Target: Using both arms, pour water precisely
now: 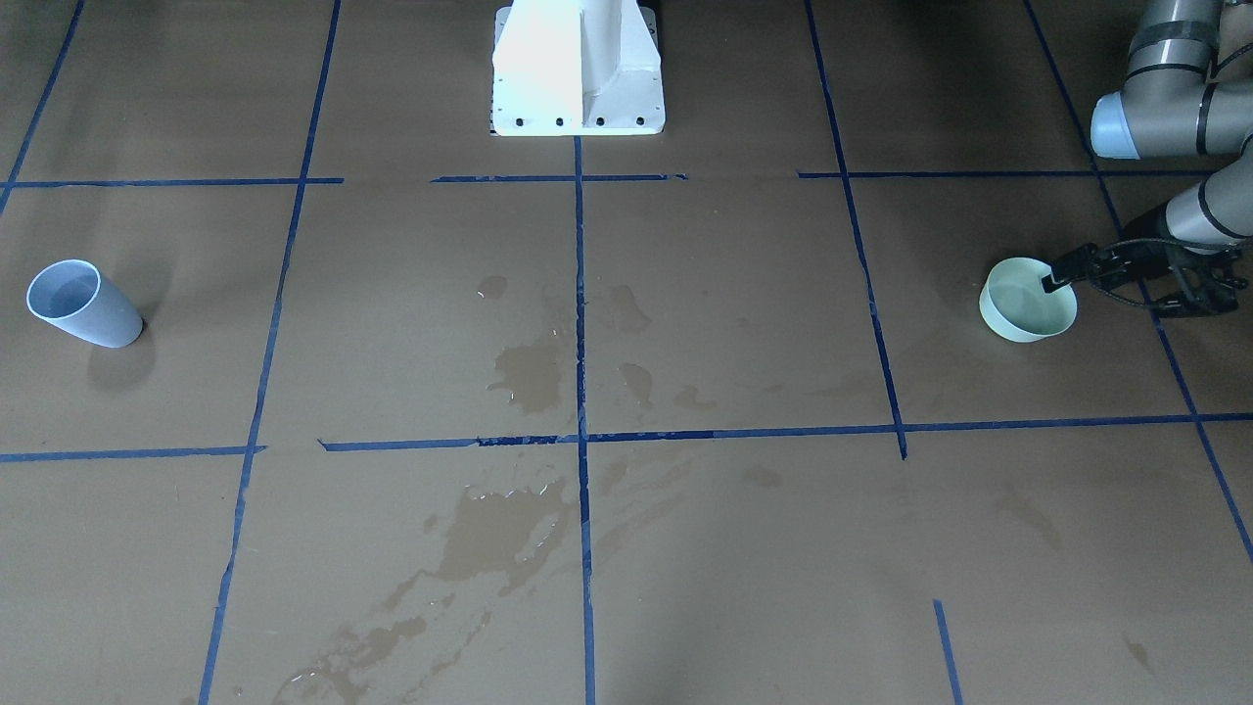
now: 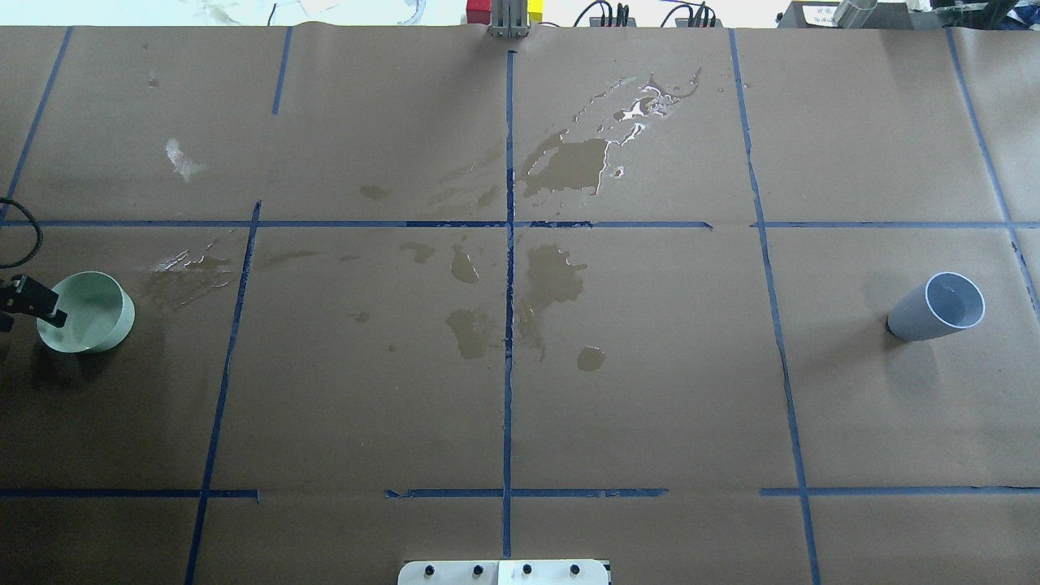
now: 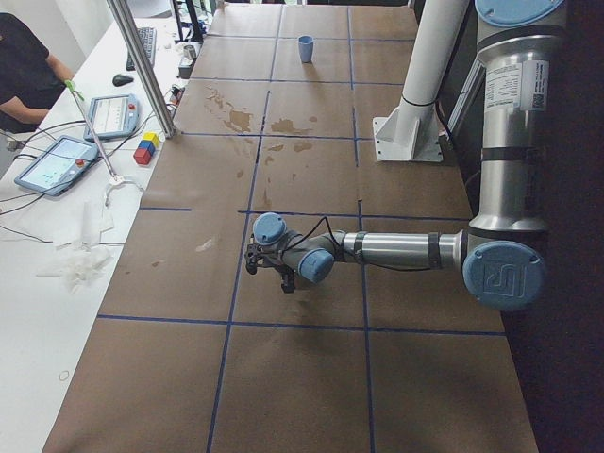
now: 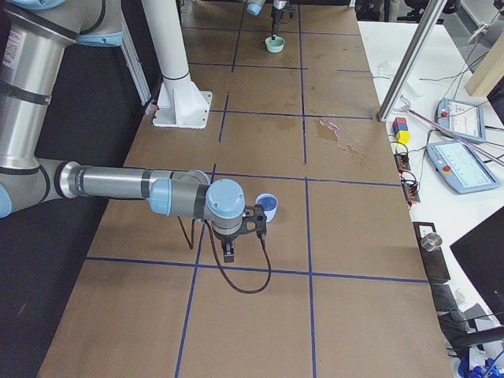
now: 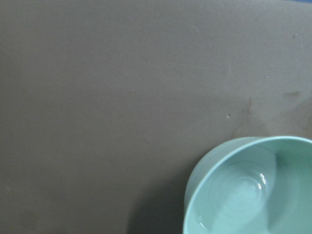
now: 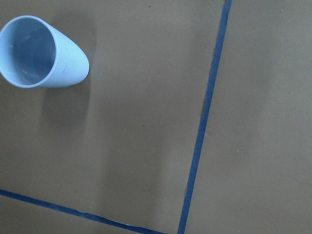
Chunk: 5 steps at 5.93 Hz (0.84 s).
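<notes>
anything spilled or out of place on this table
Yes: spilled water glints on the brown paper table cover near the far edge, with dark wet patches around the centre tape cross, well away from the pale green bowl and the light blue cup.

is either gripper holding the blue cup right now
No, the blue cup stands alone on the brown paper in the front-facing view, with nothing touching it.

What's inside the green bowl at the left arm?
Clear water, glinting and rippled, pools in the green bowl. The left gripper reaches over its rim, and one fingertip appears to be inside. How deep the water is, and whatever that fingertip covers, can't be seen.
</notes>
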Tool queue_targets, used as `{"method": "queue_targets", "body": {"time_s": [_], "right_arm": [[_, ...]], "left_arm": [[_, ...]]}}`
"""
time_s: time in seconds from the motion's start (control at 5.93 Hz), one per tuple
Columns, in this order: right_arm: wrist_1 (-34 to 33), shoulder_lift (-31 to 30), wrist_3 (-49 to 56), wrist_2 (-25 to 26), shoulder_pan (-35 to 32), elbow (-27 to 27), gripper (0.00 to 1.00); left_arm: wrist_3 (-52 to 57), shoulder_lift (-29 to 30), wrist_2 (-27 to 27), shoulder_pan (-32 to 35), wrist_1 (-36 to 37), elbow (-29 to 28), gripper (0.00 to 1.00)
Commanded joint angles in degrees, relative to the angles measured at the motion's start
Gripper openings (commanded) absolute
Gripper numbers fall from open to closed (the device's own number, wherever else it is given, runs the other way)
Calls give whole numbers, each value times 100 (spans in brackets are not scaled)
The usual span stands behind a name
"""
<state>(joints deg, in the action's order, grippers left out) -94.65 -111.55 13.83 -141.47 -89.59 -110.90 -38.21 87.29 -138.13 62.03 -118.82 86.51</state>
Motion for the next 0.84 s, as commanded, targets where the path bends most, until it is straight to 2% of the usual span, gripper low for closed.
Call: {"method": "queue_targets", "body": {"time_s": [0.0, 0.17, 0.34, 0.51, 0.67], "right_arm": [[17, -7, 6, -12, -6, -10, 100], [17, -7, 6, -21, -6, -10, 100], [17, -7, 14, -21, -6, -19, 100], [17, -7, 6, -21, -6, -19, 100], [17, -7, 6, -30, -6, -28, 100]], "left_arm": [[41, 16, -21, -41, -10, -11, 6], [-20, 25, -47, -68, -149, 41, 0], [-38, 33, -65, -68, -394, 59, 0], [-368, 338, -65, -77, -353, 399, 0], [-1190, 724, -57, -425, -344, 741, 0]]}}
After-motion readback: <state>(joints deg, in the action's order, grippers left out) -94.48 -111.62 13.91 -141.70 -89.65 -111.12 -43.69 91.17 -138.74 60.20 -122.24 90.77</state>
